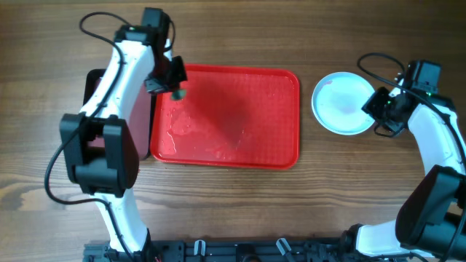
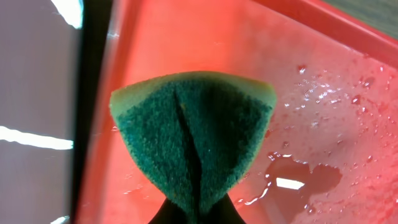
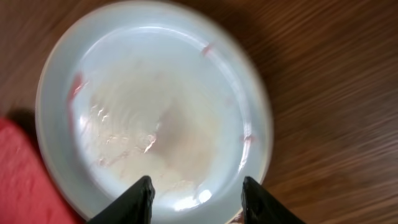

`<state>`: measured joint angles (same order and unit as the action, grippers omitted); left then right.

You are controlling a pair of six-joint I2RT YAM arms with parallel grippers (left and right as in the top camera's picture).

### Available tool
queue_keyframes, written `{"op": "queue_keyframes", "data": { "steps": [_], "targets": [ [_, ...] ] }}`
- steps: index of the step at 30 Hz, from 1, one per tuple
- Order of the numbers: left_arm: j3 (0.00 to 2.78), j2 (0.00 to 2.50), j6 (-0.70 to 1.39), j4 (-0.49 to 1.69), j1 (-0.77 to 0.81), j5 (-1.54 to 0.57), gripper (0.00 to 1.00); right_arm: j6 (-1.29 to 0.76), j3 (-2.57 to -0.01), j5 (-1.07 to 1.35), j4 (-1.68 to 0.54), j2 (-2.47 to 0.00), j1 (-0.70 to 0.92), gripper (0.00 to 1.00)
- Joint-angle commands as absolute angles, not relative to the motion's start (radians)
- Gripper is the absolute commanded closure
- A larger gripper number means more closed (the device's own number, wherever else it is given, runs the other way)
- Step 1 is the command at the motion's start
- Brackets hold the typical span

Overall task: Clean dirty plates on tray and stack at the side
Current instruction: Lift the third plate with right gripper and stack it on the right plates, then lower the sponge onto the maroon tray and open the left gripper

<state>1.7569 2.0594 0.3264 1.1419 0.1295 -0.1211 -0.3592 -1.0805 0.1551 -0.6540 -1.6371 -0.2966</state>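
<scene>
Left tool (image 1: 173, 81) squeezed tight on a green sponge (image 2: 193, 137), over the left end of the wet red tray (image 1: 247, 87), right tool (image 3: 198, 186) spread apart (holding nothing), above a pale plate (image 1: 341, 103) on the wooden surface (image 1: 233, 211) just right of the tray.

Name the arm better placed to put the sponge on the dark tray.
Left: the left gripper holds the sponge beside the dark tray; the right gripper stands open over the plate.

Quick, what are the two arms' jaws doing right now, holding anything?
Left gripper: closed on the sponge.
Right gripper: open over the plate, holding nothing.
</scene>
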Motion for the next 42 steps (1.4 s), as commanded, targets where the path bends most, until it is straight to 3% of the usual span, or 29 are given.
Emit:
{"op": "queue_keyframes", "data": {
  "steps": [1,6,9,14,19,21,23,24,25,35,42],
  "targets": [
    [1.816,1.953,0.227,1.21,0.059,-0.107,0.96,-0.28,-1.185,0.237,-0.708,-1.634,-0.217,0.53],
    [1.81,1.94,0.087,1.341,-0.007,0.091,0.96,-0.265,-1.248,0.234,-0.75,-1.634,-0.124,0.5],
    [1.774,1.944,0.0,1.343,-0.043,0.103,0.96,-0.263,-1.248,0.22,-0.767,-1.634,-0.076,0.49],
    [1.637,1.946,-0.075,1.213,-0.094,0.103,0.96,-0.217,-1.248,0.139,-0.776,-1.634,-0.032,0.35],
    [1.475,1.946,-0.075,1.02,-0.11,0.103,0.96,-0.21,-1.248,0.136,-0.784,-1.634,-0.032,0.34],
    [1.425,1.946,-0.075,0.96,-0.11,0.103,0.89,-0.209,-1.248,0.135,-0.79,-1.634,-0.032,0.34],
    [1.392,1.946,-0.074,0.927,-0.11,0.103,0.68,-0.209,-1.248,0.136,-0.794,-1.634,-0.032,0.34],
    [1.386,1.946,-0.074,0.923,-0.11,0.103,0.42,-0.21,-1.248,0.136,-0.794,-1.634,-0.032,0.34],
    [1.385,1.946,-0.074,0.923,-0.11,0.103,0.01,-0.209,-1.248,0.136,-0.795,-1.634,-0.032,0.34],
    [1.521,1.858,-0.044,1.049,-0.109,0.093,0.0,-0.208,-1.272,0.246,-0.816,-1.607,-0.031,0.38],
    [1.579,1.665,-0.044,1.118,-0.109,-0.168,0.0,-0.181,-1.32,0.272,-0.854,-1.421,-0.029,0.39]
  ]
}}
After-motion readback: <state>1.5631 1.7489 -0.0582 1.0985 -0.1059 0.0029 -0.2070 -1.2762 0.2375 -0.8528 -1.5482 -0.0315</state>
